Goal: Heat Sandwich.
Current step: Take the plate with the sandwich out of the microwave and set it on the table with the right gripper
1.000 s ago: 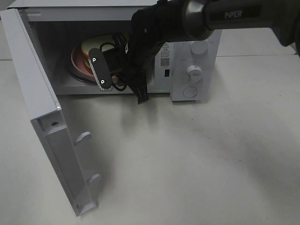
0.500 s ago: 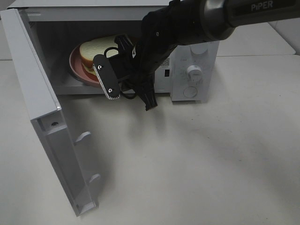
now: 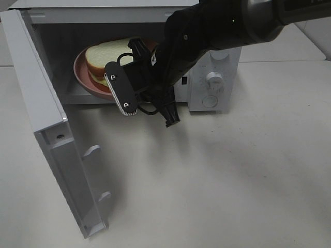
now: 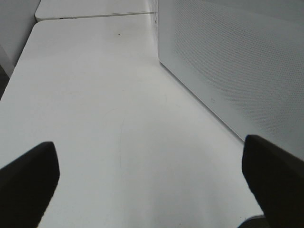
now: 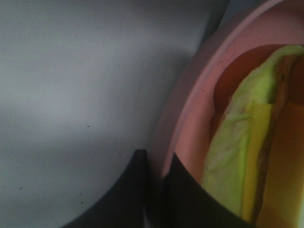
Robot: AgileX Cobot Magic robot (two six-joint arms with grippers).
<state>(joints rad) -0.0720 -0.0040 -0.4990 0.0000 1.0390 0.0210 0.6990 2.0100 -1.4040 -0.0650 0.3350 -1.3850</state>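
Pink plate (image 3: 78,72): rim pinched in right pincer (image 5: 156,156).
Sandwich (image 3: 106,58): on plate, just past pincer.
Feel: likely soft, light, squashy; better held by plate rim.
Left pincer (image 4: 152,164): open, empty.

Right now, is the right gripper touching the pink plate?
Touching. The right wrist view shows the right gripper clamped on the pink plate at its rim, one finger each side.

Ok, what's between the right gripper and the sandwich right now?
Only the pink plate: the right wrist view shows the right gripper shut on its rim, with a strip of bare plate between it and the sandwich.
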